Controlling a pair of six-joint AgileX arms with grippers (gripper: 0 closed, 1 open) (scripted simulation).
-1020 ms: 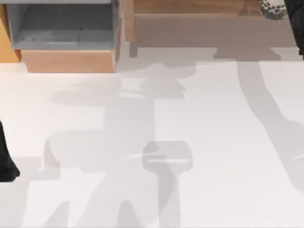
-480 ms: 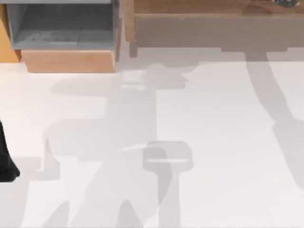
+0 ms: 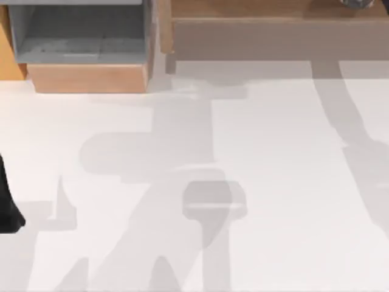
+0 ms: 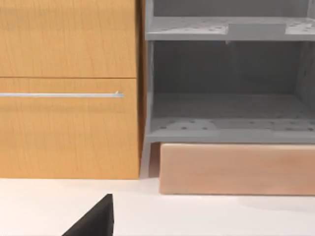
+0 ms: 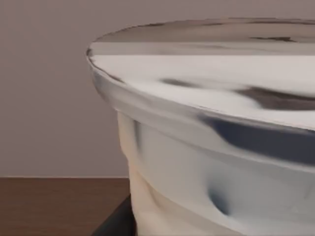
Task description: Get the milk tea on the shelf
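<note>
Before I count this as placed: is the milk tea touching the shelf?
Cannot tell. The top view cuts the milk tea off at the frame's edge above the shelf; the right wrist view shows its lid and upper wall, with the cup's base out of frame.

left arm (image 3: pixel 7 201) parked at left edge

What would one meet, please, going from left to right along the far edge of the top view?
Orange-wood cabinet side → grey open box on its light wood base → the shelf with its taupe front panel → the milk tea, held by the right gripper over the shelf near the view's right end.
</note>
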